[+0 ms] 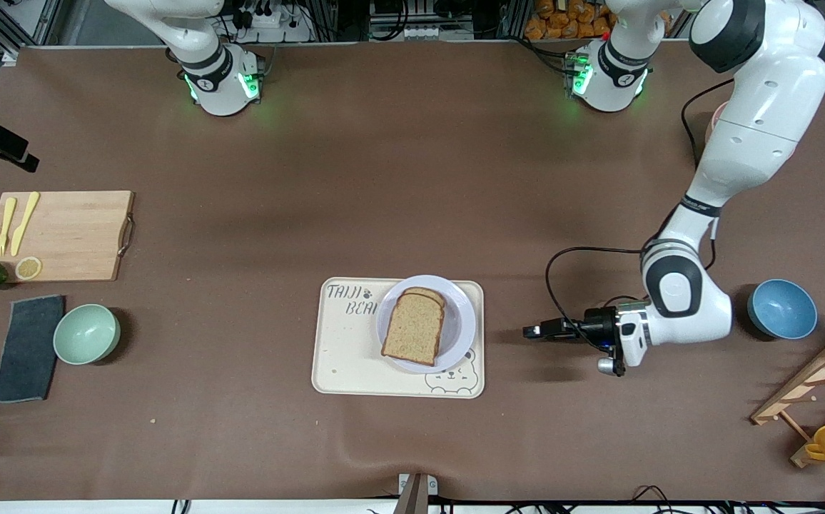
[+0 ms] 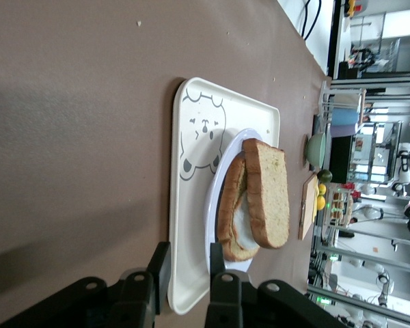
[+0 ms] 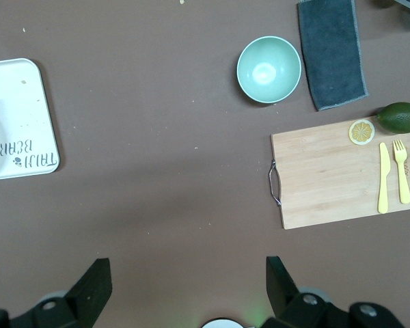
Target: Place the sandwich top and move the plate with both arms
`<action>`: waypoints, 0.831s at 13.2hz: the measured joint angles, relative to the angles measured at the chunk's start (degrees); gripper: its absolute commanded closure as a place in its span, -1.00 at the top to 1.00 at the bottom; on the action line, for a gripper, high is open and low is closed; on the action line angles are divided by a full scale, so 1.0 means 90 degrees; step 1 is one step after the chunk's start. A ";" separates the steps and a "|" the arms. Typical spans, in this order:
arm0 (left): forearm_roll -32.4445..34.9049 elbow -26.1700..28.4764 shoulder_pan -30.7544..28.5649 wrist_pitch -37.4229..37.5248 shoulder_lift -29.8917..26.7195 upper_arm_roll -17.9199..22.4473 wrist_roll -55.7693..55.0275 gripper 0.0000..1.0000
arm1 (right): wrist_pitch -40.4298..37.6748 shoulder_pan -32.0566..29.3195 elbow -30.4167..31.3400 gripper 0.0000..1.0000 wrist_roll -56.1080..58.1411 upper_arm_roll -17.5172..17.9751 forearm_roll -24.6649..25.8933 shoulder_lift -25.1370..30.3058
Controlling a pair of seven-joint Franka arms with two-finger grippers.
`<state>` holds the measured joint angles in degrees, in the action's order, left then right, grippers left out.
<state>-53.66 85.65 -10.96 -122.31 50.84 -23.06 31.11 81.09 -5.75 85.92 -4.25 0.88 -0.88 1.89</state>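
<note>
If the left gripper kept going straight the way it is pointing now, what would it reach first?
Most likely the cream tray's near edge: the left gripper points straight at it, with the plate and sandwich top just past, though its height is unclear.

Both arms (image 1: 755,135) glossy white shells with black bands at the joints, green status lights glowing at each base. Left gripper (image 1: 535,331) black, two-finger – black cable loops from the forearm to the wrist, silver fittings beside it. Right gripper (image 3: 188,283) black too – angular fingers (image 3: 92,287), round screw heads at the knuckles.
</note>
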 measured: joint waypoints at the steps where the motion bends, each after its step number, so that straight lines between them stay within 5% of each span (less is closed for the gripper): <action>1: 0.0263 -0.0148 -0.0045 0.0156 -0.0012 0.0000 -0.0193 -0.44 | 0.0018 -0.0001 0.0000 1.00 0.0000 -0.0003 0.0000 -0.0001; 11: 0.3382 -0.0693 -0.0167 0.1128 -0.0965 0.0024 -0.1793 -0.46 | 0.0071 0.0006 0.0000 1.00 0.0008 0.0006 0.0000 -0.0006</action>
<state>-23.22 79.41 -12.46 -112.16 42.15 -22.84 14.97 81.73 -5.70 85.92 -4.19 0.94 -0.87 1.83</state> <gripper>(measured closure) 0.727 0.000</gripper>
